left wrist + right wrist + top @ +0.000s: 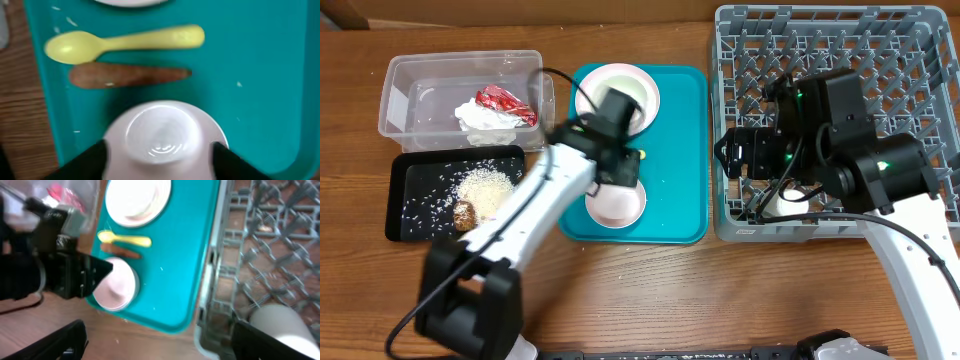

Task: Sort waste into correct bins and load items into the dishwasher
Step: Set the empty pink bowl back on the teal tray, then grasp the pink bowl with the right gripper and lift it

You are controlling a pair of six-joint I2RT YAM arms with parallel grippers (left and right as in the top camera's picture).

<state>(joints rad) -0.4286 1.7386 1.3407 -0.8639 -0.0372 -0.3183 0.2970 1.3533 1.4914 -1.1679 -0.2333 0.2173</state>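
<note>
- We see the left claw [159, 150] spread wide, with its fingers up above a pale bowl [162, 132] that stands on the teal tray [260, 100].
- Just beyond the bowl, a carrot-like stick [127, 76] and a yellow spoon [125, 41] lie side by side and parallel on the tray. The stick is the nearer of the two to the bowl.
- The plate [617, 95] sits at the far end of the same tray, a little apart from the spoon.
- We find the right claw [159, 332] spread as well and gripping nothing, above the left side of the dish rack [880, 60].
- A white cup [280, 322] sits inside the rack near its left corner on the robot's side, well below the right fingers.
- On the wooden surface [720, 300], left of the teal tray, the clear tub [410, 75] holds the red wrapper [505, 103] and the white napkin [485, 120], which touch each other.
- The black tray [405, 180] lies just beside the tub, on the robot's side. It holds the rice grains [485, 185], partly heaped and partly scattered, with the brown lump [465, 213] at the edge of the heap.
</note>
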